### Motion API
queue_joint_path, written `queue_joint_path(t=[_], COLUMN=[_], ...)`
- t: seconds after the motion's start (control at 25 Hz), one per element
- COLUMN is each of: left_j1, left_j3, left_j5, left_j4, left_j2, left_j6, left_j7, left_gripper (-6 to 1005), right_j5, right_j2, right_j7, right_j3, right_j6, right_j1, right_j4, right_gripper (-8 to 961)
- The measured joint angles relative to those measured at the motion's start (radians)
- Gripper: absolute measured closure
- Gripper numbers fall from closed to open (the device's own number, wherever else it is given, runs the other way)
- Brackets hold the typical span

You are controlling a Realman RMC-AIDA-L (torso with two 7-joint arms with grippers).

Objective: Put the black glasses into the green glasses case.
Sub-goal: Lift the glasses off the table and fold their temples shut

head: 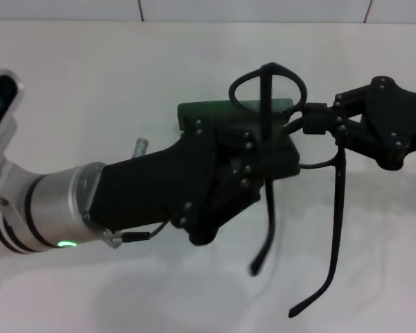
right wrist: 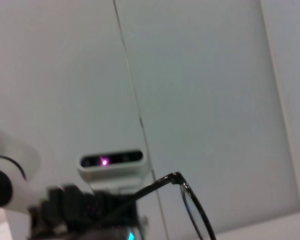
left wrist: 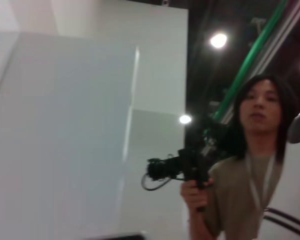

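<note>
Glasses first: I see the black glasses (head: 301, 166) at frame centre, above the white desk (head: 90, 83), temples hanging toward the bottom edge, right gripper (head: 317, 119) fingers clamped on the frame. Left gripper (head: 267, 156) holds the glasses by a temple, the green glasses case (head: 208, 111) just beside them, upper centre.

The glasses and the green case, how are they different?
The glasses are thin black wire with round lenses; the case is a solid dark green box. The glasses are easy to see, their long arms hanging down; the case is mostly hidden behind the left pincer. The right pincer grips the glasses at the frame; the left pincer is at one of their arms. Only the glasses are up off the white table.
</note>
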Motion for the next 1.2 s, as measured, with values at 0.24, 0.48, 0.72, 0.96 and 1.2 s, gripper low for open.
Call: queue_joint_path(t=[0.24, 0.48, 0.72, 0.96, 1.2], left_j1=[0.004, 0.006, 0.006, 0.008, 0.004], left_j3=[0.019, 0.021, 0.022, 0.026, 0.06], left_j5=[-0.051, -0.054, -0.056, -0.081, -0.093], left_j4=[-0.062, -0.063, -0.064, -0.08, -0.077], left_j2=[-0.002, -0.002, -0.002, -0.002, -0.001], left_j6=[-0.054, -0.091, -0.099, -0.106, -0.08], left_j7=[0.038, 0.034, 0.031, 0.03, 0.03], left_gripper=[959, 959, 959, 958, 958], right_j5=[0.033, 0.038, 0.039, 0.039, 0.039], right_j2=[-0.001, 0.001, 0.002, 0.004, 0.003], right_j7=[-0.028, -0.031, -0.032, -0.035, -0.059], right_j3=[0.019, 0.016, 0.018, 0.019, 0.018], right_j6=[-0.022, -0.036, -0.039, -0.041, -0.017], right_j1=[0.027, 0.026, 0.023, 0.026, 0.03], right_j4=[0.082, 0.092, 0.094, 0.116, 0.146], right_gripper=[915, 915, 915, 915, 915])
